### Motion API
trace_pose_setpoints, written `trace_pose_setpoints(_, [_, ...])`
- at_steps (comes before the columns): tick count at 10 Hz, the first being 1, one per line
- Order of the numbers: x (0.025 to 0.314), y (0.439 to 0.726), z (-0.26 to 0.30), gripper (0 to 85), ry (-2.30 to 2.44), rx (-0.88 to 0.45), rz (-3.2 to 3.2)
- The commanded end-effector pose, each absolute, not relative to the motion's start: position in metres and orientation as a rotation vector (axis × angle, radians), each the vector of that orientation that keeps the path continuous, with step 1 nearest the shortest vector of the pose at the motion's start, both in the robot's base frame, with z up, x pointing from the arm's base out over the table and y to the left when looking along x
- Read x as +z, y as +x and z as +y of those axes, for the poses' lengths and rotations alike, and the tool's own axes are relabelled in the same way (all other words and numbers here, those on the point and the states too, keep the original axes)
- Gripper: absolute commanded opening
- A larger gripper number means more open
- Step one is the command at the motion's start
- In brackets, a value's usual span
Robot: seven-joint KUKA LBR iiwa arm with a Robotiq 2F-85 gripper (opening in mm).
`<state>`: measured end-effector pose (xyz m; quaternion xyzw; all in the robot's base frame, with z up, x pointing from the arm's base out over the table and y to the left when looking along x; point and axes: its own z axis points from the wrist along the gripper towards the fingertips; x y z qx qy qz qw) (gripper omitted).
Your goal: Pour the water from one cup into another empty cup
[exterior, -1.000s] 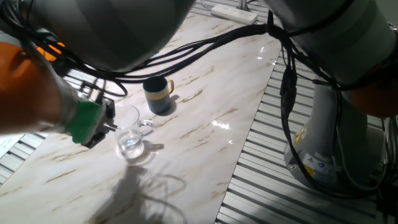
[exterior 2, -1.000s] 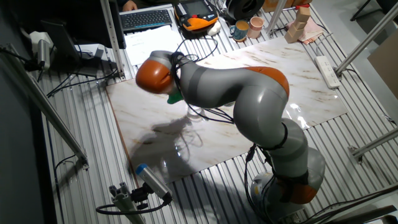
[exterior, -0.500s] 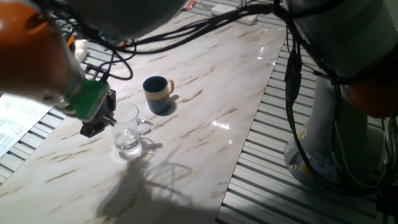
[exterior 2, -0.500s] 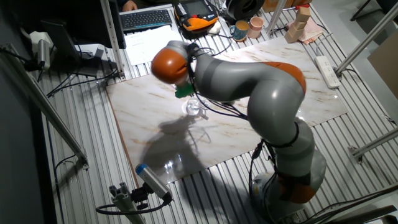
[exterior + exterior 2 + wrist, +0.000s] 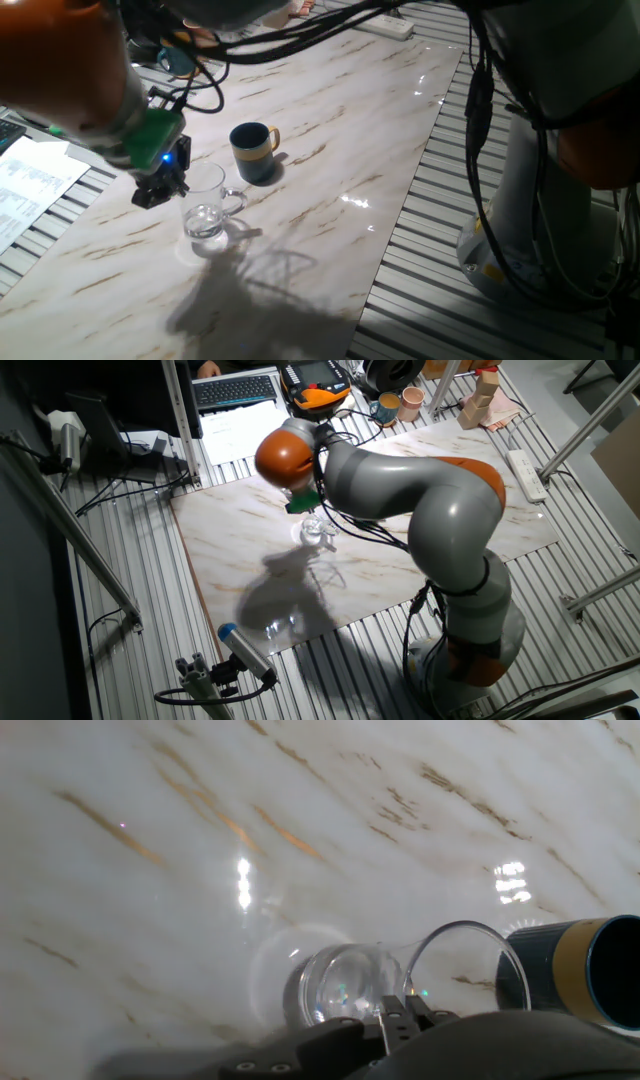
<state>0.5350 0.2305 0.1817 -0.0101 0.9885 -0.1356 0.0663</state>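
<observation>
Your pincer [image 5: 160, 190] has risen and shifted a little, staying on the same side of the glass mug [image 5: 205, 212], over the last second; it looks closed and holds the mug by its rim, so the grasp is already made. The mug hangs from the pincer above the surface [image 5: 330, 150] near the navy mug [image 5: 252, 151], with open marble on all sides.

From my hand view the gripper [image 5: 403, 1016] shows only as fingertips at the bottom edge, pressed together as far as I can tell; its body is a blur. The navy mug [image 5: 585, 970] is cut by the right edge, handle unseen. In the other fixed view the arm [image 5: 400, 470] covers that mug entirely. The glass mug [image 5: 316, 532] is too small there to show water.
</observation>
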Motion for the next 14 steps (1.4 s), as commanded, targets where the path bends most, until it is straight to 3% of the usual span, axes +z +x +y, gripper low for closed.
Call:
trace_pose_setpoints(1, [0.182, 0.536, 0.227, 0.0, -0.033, -0.381, 2.985])
trace_pose_setpoints(7, [0.182, 0.534, 0.215, 0.0, 0.019, -0.213, 3.010])
trace_pose_setpoints(11, [0.187, 0.535, 0.204, 0.0, -0.013, -0.243, 3.004])
trace_pose_setpoints(14, [0.193, 0.538, 0.190, 0.0, -0.025, -0.169, 3.017])
